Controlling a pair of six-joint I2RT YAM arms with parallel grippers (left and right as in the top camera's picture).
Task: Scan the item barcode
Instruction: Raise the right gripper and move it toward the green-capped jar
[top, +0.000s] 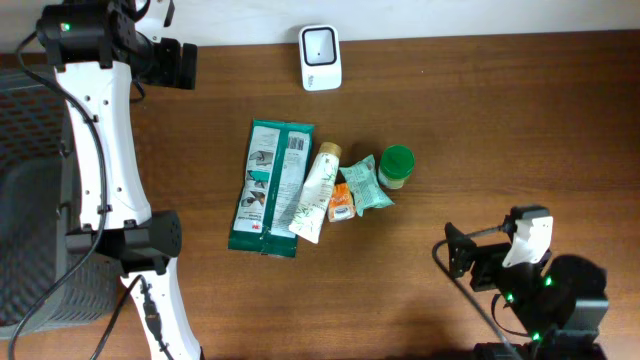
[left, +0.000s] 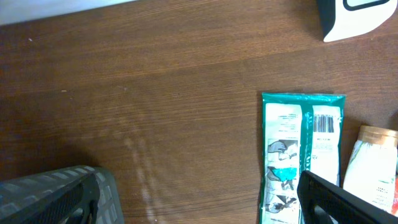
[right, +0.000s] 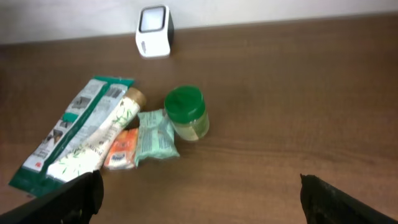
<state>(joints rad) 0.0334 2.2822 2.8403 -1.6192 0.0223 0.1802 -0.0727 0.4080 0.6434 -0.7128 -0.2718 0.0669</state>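
Note:
A cluster of items lies mid-table: a long green packet (top: 270, 187) with a barcode (left: 323, 123) near its far end, a white tube (top: 313, 192), an orange sachet (top: 342, 203), a teal pouch (top: 368, 184) and a green-lidded jar (top: 396, 167). The white scanner (top: 320, 57) stands at the back edge. My left gripper (top: 178, 64) hovers at the back left, open and empty (left: 199, 205), with the green packet (left: 301, 158) on the table below, off to its right. My right gripper (top: 452, 258) is open and empty (right: 205, 199) at the front right, facing the jar (right: 186, 112).
A grey slatted basket (top: 30, 200) stands on the left side of the table, partly under the left arm. The pale wall runs along the table's back edge behind the scanner (right: 153, 31). Bare wood lies between the items and the right gripper.

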